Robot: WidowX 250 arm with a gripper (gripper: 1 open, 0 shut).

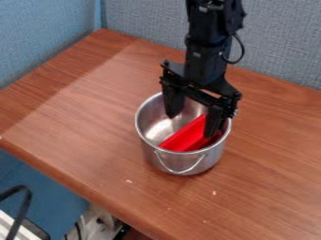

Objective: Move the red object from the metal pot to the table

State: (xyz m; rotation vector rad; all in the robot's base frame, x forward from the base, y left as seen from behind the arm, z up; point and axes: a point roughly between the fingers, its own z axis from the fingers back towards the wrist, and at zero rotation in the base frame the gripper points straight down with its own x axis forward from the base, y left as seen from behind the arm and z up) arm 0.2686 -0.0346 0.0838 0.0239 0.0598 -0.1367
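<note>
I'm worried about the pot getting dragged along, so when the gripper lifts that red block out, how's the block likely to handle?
The red block looks rigid and flat-sided, so it probably won't bend or roll. It leans tilted inside the metal pot, so it may pivot when pinched. The open gripper straddles it.

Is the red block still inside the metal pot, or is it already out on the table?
Inside. The red block lies slanted in the metal pot, under the open gripper.
</note>
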